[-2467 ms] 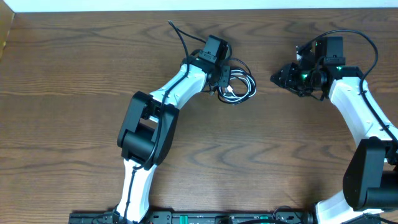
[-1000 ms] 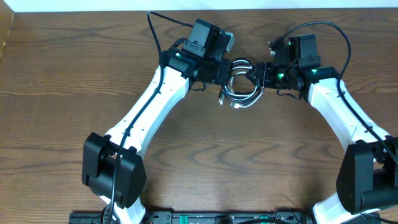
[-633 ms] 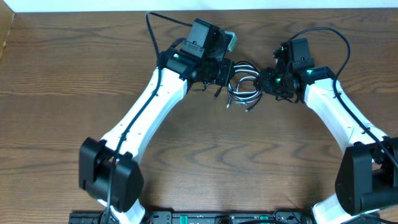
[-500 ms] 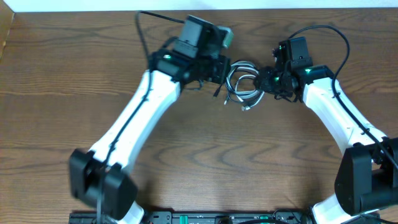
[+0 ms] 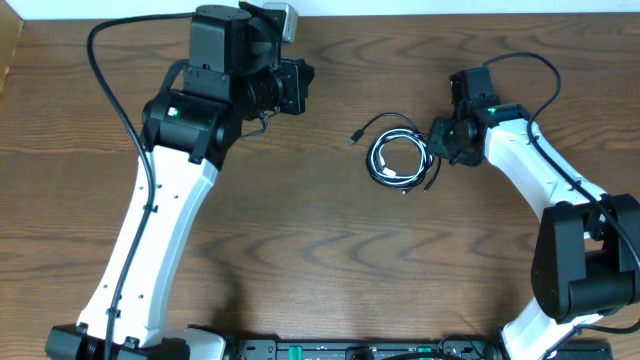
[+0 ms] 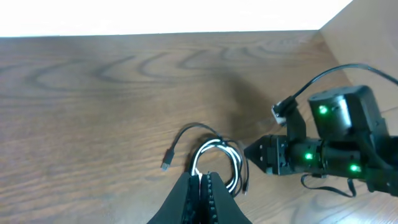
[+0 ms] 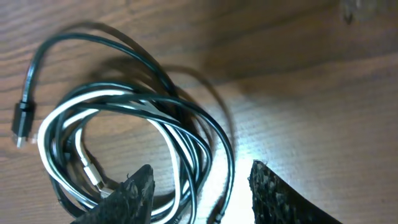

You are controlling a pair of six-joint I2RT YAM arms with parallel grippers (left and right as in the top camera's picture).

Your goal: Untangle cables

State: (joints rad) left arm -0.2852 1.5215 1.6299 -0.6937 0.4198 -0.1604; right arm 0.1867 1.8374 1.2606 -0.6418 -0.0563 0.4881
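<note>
The cables (image 5: 400,158) lie as a small coil of black cords and one white cord on the wooden table. One black plug end (image 5: 354,138) sticks out to the left. My right gripper (image 5: 434,150) is open at the coil's right side. In the right wrist view its fingers (image 7: 202,190) straddle the coil's right strands (image 7: 186,134). My left gripper (image 5: 300,88) is shut and empty, raised well up and left of the coil. In the left wrist view its shut fingers (image 6: 202,190) hang above the coil (image 6: 217,158), with the right gripper (image 6: 258,155) beside it.
The table's far edge (image 5: 400,14) runs along the top, with white beyond it. A thick black wire (image 5: 110,60) loops off the left arm. A pale wooden edge (image 5: 8,55) stands at the far left. Bare table (image 5: 330,250) lies in front of the coil.
My left gripper has left the coil and moved up and away to the left. The coil has shifted a little right and towards the front, and its black plug end has swung out.
</note>
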